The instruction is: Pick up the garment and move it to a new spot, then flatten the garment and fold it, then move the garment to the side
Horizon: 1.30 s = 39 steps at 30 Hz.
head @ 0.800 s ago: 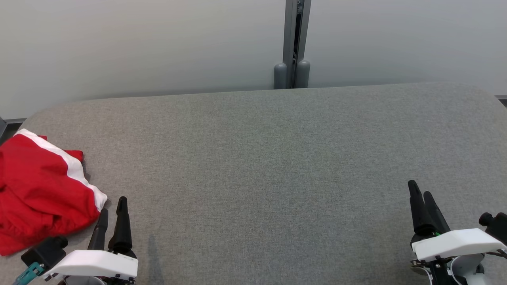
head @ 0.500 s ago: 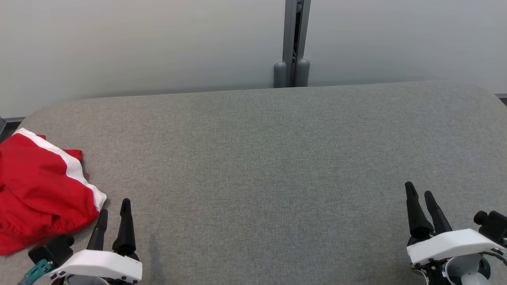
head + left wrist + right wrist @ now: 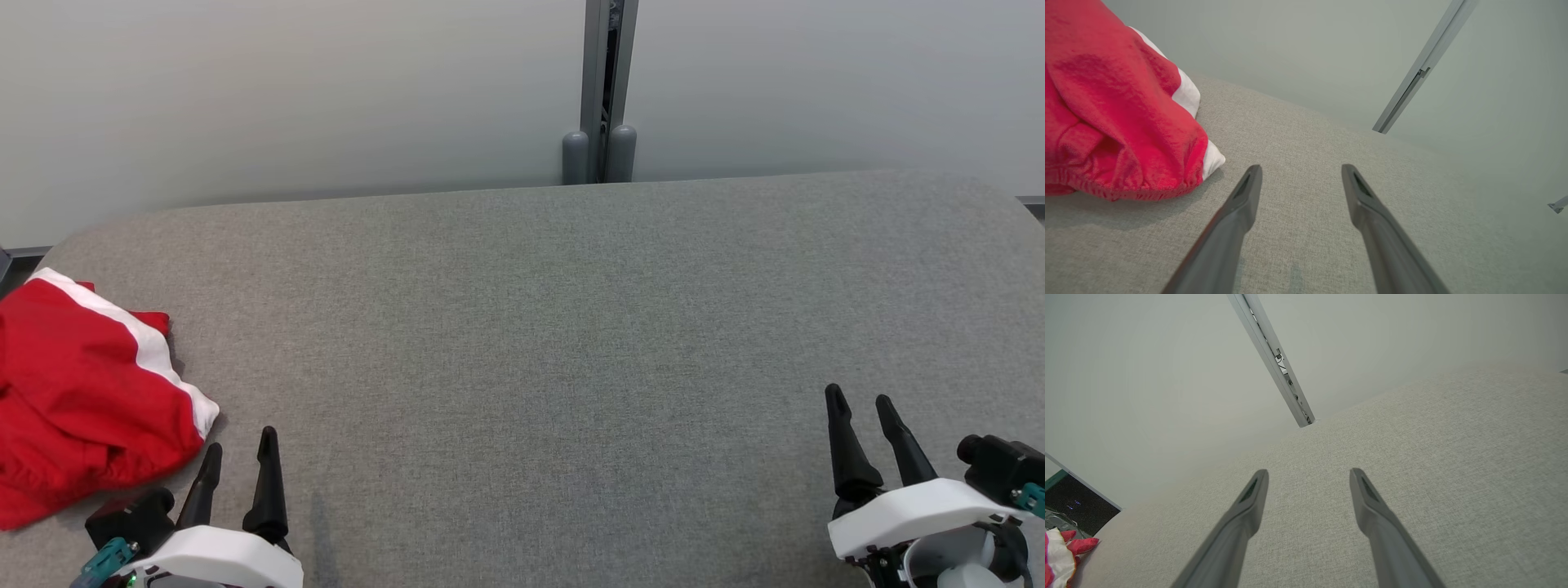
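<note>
The garment [image 3: 82, 392], a crumpled red heap with a white band, lies at the tabletop's [image 3: 571, 327] left edge near the front-left corner. Its long axis runs roughly along that edge. The left jaws stand spread and empty just beside it. The heap sits ahead and to their left, its white-tipped corner nearest and clear of the fingers [image 3: 1237, 216]. The right jaws, also spread and empty, hover near the front-right corner, well apart from it, so the left jaws look better placed. The tabletop is grey woven fabric. Behind it is a pale wall [image 3: 326, 98] with a grey post [image 3: 606, 82].
</note>
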{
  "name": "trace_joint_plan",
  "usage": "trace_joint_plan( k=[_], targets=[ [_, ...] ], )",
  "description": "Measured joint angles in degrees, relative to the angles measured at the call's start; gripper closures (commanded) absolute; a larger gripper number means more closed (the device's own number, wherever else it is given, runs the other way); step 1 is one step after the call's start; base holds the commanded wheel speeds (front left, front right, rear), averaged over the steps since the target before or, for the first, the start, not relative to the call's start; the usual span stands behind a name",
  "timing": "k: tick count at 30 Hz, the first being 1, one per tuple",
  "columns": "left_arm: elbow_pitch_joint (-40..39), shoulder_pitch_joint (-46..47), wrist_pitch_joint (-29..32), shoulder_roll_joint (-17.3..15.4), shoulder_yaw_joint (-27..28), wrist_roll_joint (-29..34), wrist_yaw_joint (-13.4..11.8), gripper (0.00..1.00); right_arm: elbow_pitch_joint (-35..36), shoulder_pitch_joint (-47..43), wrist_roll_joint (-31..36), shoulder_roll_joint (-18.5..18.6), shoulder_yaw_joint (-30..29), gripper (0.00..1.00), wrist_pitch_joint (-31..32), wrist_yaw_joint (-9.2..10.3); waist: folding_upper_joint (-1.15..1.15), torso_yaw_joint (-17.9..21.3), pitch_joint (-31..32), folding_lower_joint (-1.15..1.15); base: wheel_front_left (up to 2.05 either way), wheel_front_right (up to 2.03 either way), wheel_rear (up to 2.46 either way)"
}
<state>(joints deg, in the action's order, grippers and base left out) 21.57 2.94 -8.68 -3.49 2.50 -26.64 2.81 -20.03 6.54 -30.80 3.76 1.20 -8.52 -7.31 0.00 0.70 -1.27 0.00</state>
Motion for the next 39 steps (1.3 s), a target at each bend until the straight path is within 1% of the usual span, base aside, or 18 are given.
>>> trace_joint_plan(
  k=[10,39],
  targets=[
    [0.5,-0.1,-1.5,-0.7,-0.9,6.3,-1.4,0.0,-0.6,0.0,7.4,0.0,-0.1,0.0,-1.6,-0.01,0.0,0.0,-0.2,0.0,0.0,0.0,0.0],
    [-1.1,-0.1,-5.0,-1.1,-1.5,19.5,-3.7,0.0,0.7,0.7,21.6,-0.7,-1.8,0.0,-5.0,-0.11,0.0,0.1,-0.9,0.0,0.0,0.0,0.0]
  ],
)
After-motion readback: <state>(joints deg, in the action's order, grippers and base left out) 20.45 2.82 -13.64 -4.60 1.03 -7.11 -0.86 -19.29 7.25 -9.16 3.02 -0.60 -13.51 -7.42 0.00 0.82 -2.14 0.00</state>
